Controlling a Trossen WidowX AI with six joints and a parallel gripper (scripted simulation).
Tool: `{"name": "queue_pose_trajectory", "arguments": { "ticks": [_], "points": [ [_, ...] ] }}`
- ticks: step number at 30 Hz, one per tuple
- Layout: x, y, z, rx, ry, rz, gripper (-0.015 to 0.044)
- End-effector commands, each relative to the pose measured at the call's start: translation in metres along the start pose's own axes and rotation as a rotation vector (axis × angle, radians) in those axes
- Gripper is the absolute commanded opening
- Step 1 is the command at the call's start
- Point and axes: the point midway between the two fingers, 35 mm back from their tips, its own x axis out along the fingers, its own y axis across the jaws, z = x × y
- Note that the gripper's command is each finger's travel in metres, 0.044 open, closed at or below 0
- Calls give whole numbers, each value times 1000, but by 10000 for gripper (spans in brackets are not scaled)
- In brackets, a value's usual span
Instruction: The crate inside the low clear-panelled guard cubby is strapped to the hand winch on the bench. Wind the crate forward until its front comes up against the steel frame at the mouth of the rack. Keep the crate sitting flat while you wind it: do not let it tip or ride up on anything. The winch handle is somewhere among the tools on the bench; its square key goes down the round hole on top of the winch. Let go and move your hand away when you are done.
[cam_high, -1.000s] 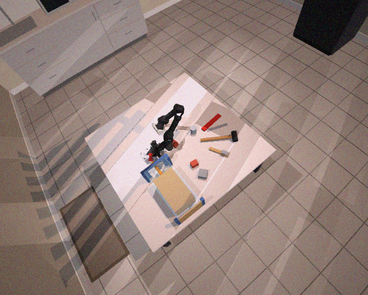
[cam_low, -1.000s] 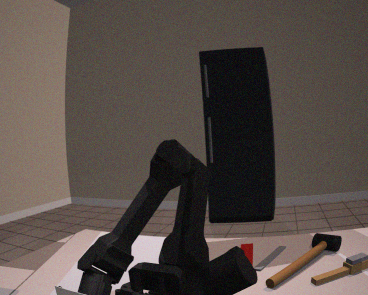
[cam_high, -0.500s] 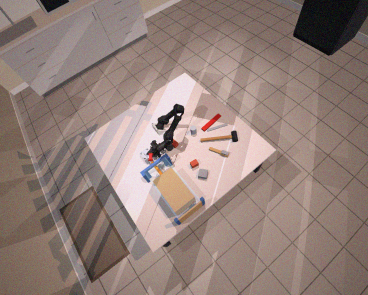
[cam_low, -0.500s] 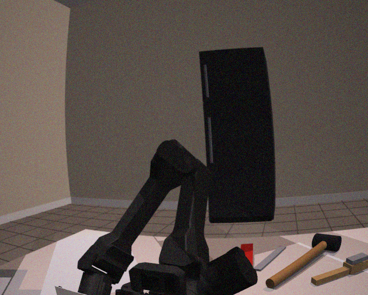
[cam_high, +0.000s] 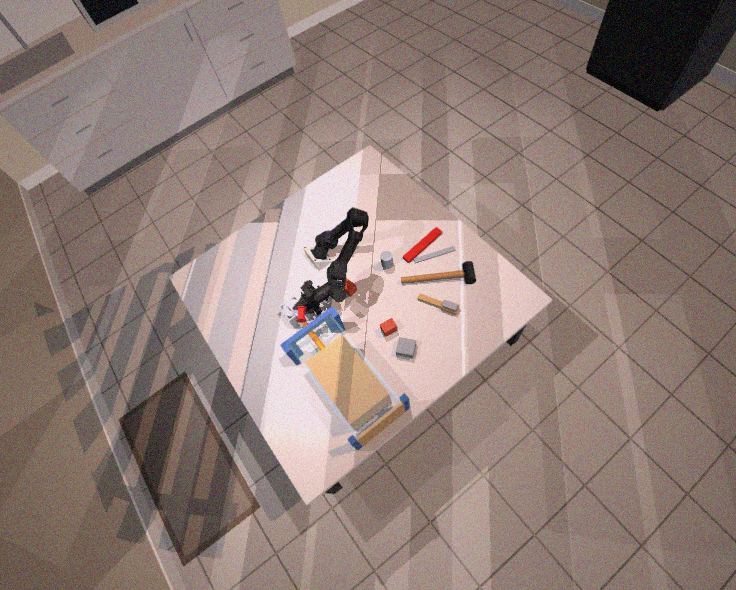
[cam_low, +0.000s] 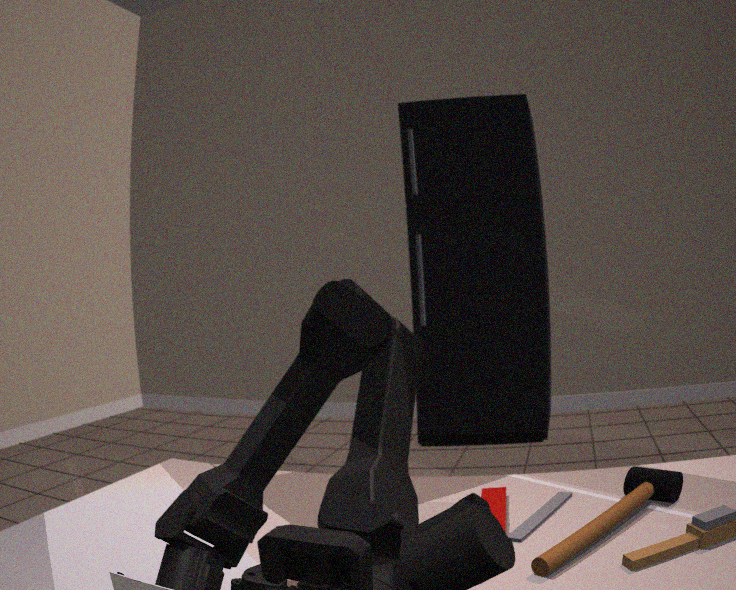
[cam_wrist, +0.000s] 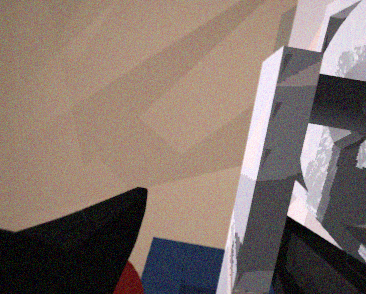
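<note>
The tan crate (cam_high: 350, 381) sits inside the clear-panelled cubby. A gap shows between its front and the blue frame (cam_high: 304, 330) at the mouth. An orange strap (cam_high: 313, 337) runs from it towards the winch, which is mostly hidden under the hand. My gripper (cam_high: 299, 306) (cam_wrist: 205, 208) is low over the winch, part open, with its fingers apart. A red knob (cam_high: 301, 314) (cam_wrist: 129, 281) shows beside the hand, partly behind the left finger in the wrist view. A grey bar (cam_wrist: 282, 130) runs up between the fingers; nothing plainly shows clamped. Whether the handle's key is in the hole is hidden.
A red block (cam_high: 350, 287) lies by the forearm. Another red block (cam_high: 387, 326) and a grey block (cam_high: 405, 347) lie beside the cubby. A grey cylinder (cam_high: 386, 260), red bar (cam_high: 422, 244), grey bar (cam_high: 434, 254) (cam_low: 541, 516), mallet (cam_high: 436, 276) (cam_low: 592, 528) and small wooden-handled tool (cam_high: 433, 301) (cam_low: 663, 550) lie farther off.
</note>
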Motion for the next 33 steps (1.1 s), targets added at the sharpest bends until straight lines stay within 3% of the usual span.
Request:
{"name": "queue_pose_trajectory", "arguments": {
  "ticks": [1,33],
  "points": [
    [0,-2,-1,7,6,-8,240],
    [0,8,0,0,0,1,240]
  ]
}}
